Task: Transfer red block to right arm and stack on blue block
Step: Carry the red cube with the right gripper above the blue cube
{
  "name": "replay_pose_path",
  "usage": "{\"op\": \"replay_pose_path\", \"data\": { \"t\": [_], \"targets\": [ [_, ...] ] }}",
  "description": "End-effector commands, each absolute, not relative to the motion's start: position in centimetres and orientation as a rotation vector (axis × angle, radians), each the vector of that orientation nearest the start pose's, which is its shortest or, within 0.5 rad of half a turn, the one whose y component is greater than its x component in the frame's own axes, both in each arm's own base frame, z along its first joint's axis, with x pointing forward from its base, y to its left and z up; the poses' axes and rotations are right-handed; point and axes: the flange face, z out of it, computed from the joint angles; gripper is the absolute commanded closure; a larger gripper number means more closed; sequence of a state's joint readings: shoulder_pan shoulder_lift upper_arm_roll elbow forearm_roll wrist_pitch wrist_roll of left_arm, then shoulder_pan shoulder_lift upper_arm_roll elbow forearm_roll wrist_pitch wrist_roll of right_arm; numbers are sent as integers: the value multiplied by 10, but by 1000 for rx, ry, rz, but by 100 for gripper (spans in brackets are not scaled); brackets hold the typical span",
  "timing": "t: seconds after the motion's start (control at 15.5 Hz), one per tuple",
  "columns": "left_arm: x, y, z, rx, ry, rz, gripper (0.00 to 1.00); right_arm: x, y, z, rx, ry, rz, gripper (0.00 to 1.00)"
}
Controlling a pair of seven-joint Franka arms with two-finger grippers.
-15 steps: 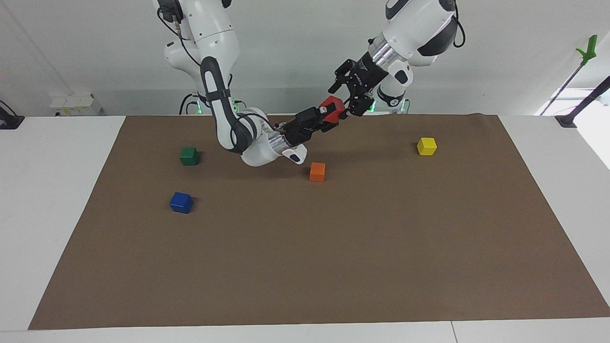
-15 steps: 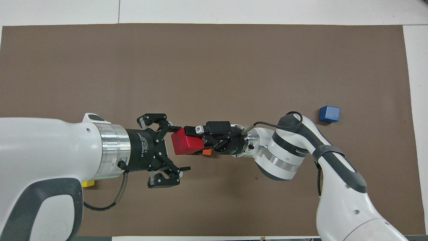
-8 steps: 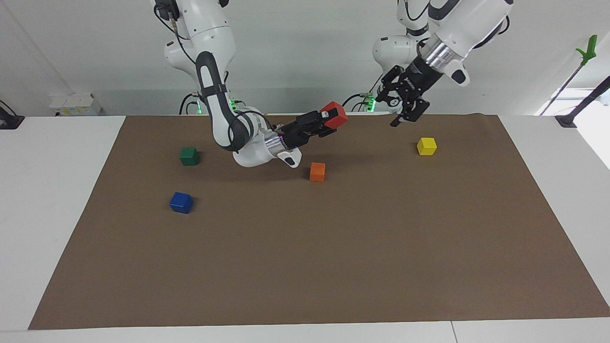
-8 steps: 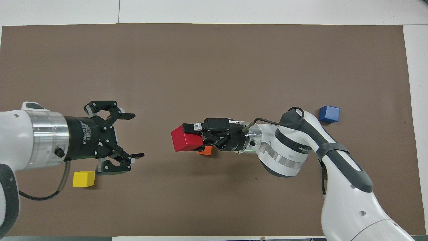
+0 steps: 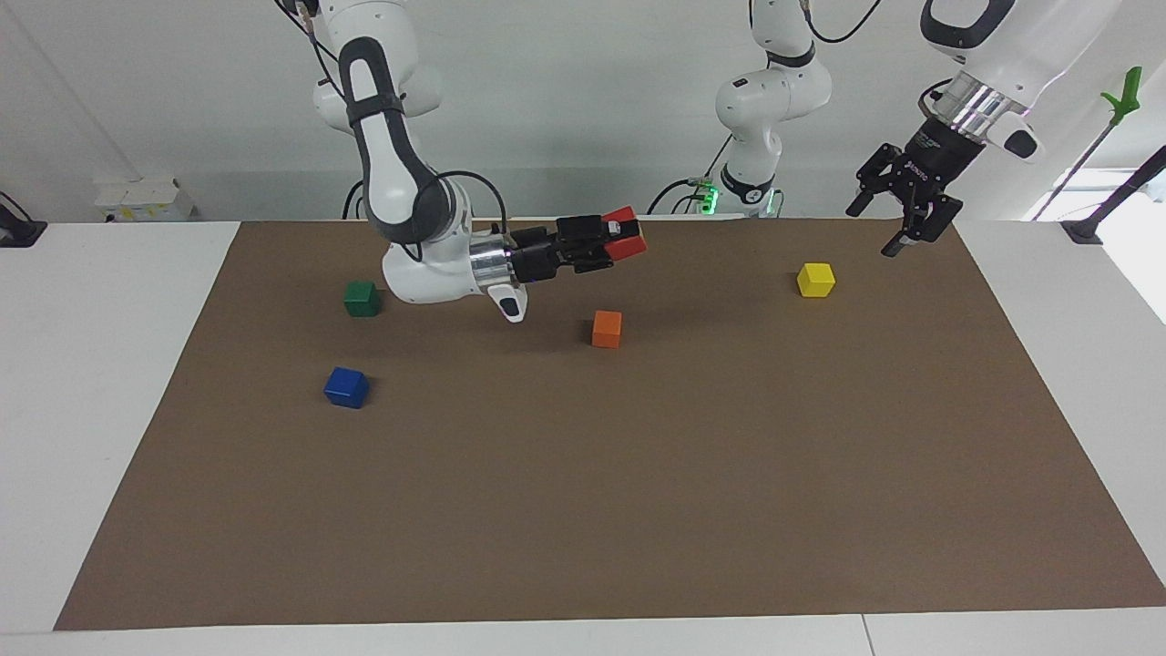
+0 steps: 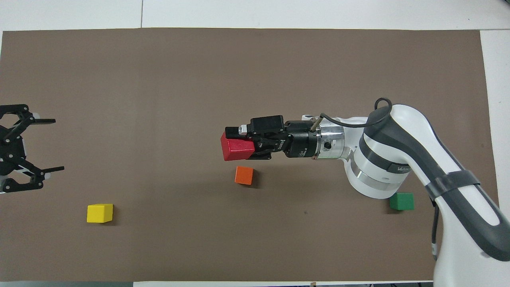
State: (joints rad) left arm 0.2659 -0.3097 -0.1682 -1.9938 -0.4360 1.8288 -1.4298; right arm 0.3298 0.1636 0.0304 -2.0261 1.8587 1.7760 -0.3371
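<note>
surface: white table (image 5: pixel 109 383) covered by a brown mat (image 5: pixel 638 474), pale wall at the robots' end.
right gripper: black two-finger right gripper (image 5: pixel 608 240) (image 6: pixel 239 146) held level in the air, over the mat just beside the orange cube. Jaws clenched on the small bright red block (image 5: pixel 625 233) (image 6: pixel 237 148).
red block: off the mat, pinched between the two right fingers; its outer end sticks out past the fingertips. Sits level now.
left gripper: black left gripper (image 5: pixel 903 215) (image 6: pixel 46 145) raised over the mat edge at the left arm's end of the table, above the yellow cube's end. Jaws spread wide, grasping nothing.
change vs earlier: a second ago both grippers were at the red block, left jaws already spread beside it. Left arm has since pulled well away toward its own end. Right arm has swung the block from a tilted pose to level, and its elbow has cleared the green cube in the overhead view.
blue block: small deep blue cube (image 5: pixel 346 387) flat on the mat toward the right arm's end, hidden under the right arm in the overhead view. Unmoved, nothing on it.
other cubes: orange cube (image 5: pixel 607 329) (image 6: pixel 244 175), dark green cube (image 5: pixel 362 298) (image 6: pixel 401 201), yellow cube (image 5: pixel 815 280) (image 6: pixel 99 213) all on the mat, unmoved; green lies nearer to the robots than blue.
</note>
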Motion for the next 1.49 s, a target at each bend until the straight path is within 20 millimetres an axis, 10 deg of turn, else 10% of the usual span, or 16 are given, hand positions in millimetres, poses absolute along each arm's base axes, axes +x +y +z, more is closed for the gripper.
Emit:
{"op": "replay_pose_path", "data": {
  "t": [0.0,0.39,0.52,0.65,1.1,1.42],
  "targets": [
    [477,-2,622,2009,1959,-13,0,530,272,443,-1596,207,269,100],
    [481,7,608,2750,1286,133,0,543,240,442,-2032,123,182,100],
    [514,32,597,2884,1096,-12,0,547,228,438,-2165,99,169,100],
    [533,30,635,3028,857,9,0,557,211,449,-2318,77,145,100],
    [565,41,627,3201,221,-203,0,579,145,461,-2817,17,81,100],
    [556,33,610,3146,189,-288,0,573,94,441,-3100,-47,144,100]
  ]
}}
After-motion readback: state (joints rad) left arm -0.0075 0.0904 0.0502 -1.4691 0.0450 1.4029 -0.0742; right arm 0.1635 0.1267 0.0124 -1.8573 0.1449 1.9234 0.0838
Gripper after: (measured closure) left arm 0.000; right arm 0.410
